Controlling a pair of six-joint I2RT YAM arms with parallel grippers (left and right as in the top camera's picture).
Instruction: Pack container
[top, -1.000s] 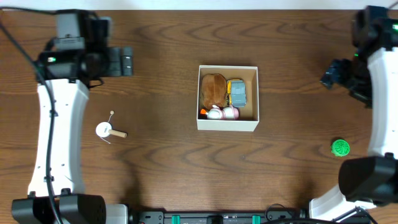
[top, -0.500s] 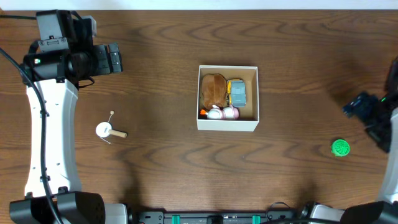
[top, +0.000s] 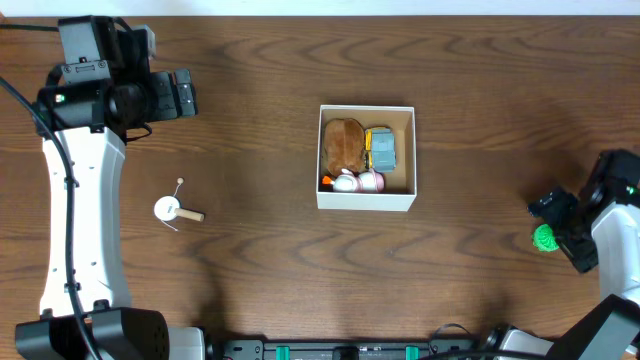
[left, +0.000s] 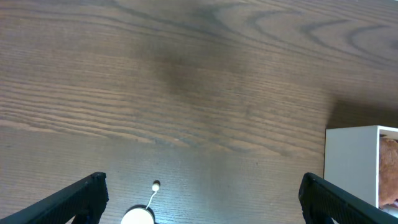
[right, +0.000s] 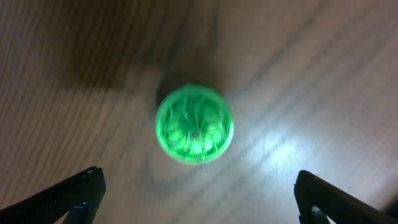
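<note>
The container, a square white-walled box with a brown inside, stands mid-table and holds a brown plush, a grey-and-yellow toy and a small pink-white toy. Its corner shows in the left wrist view. A green ball lies on the table at the right; in the right wrist view it sits just ahead of my open right gripper. My right gripper hovers over the ball. A white disc toy with a stick lies at the left, below my open, empty left gripper.
The white disc toy also shows at the bottom of the left wrist view, between the fingers. The table is dark brown wood. Both white arms rise from the front edge at left and right.
My right arm swung from the far right down towards the front and now sits over the green ball. My left arm shifted left about a second ago, then held still.
</note>
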